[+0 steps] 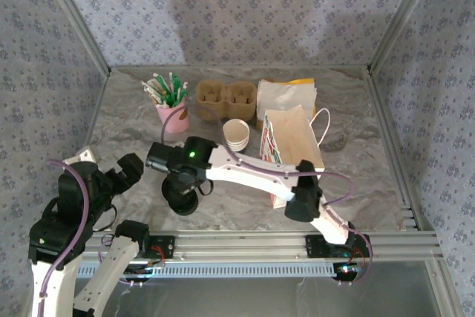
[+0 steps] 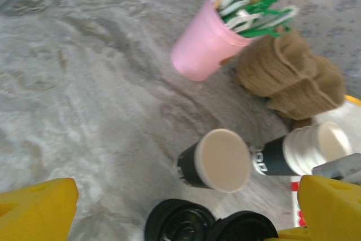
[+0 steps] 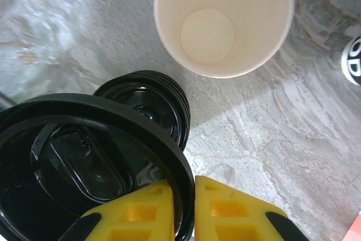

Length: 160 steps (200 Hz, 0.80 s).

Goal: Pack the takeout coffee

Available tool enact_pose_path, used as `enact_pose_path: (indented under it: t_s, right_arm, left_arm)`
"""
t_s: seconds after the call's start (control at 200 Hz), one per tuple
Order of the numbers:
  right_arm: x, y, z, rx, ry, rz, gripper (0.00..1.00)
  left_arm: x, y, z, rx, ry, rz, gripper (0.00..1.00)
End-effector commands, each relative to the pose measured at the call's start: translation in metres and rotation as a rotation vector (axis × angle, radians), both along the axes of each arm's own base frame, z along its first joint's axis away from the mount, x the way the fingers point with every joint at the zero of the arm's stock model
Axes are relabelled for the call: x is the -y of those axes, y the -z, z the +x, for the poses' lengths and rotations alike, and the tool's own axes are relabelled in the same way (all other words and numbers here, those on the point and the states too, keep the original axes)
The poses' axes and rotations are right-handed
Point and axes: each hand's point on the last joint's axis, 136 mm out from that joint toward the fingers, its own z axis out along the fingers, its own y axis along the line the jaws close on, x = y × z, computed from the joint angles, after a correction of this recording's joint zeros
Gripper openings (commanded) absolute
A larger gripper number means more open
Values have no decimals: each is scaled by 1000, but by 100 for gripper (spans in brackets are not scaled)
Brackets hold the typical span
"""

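The right gripper (image 3: 189, 193) is pinching the rim of a black lid (image 3: 84, 156). The coffee cup (image 3: 223, 21) stands on the table at 12 o'clock from it, open on top with no lid. The left gripper (image 2: 186, 196) has its jaws wide apart and holds nothing. I think the job is just starting: the lid must go on the cup, then the cup into the paper bag (image 1: 293, 142), at about 3 o'clock from it in the top view.
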Motion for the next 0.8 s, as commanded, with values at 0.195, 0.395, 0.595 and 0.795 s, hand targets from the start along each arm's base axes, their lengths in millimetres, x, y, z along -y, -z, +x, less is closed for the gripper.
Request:
enact_pose_path:
  t_s: [0.195,0.395,0.595,0.795]
  right_arm:
    - [52,-89,28,-52,-5,273,14]
    - [96,-123,50,-207,83,521,14]
    - [122,-166,75,-362,173,834,14]
    - [127,-186,73,-440,133,970,14]
  left_arm:
    - [77,-117,23,304,430,-109,100]
    - [111,-167,40,420,593,-192,100]
    - [156,-191,55,430,823,-403,100]
    - [178,-189,48,405,998,-507,100]
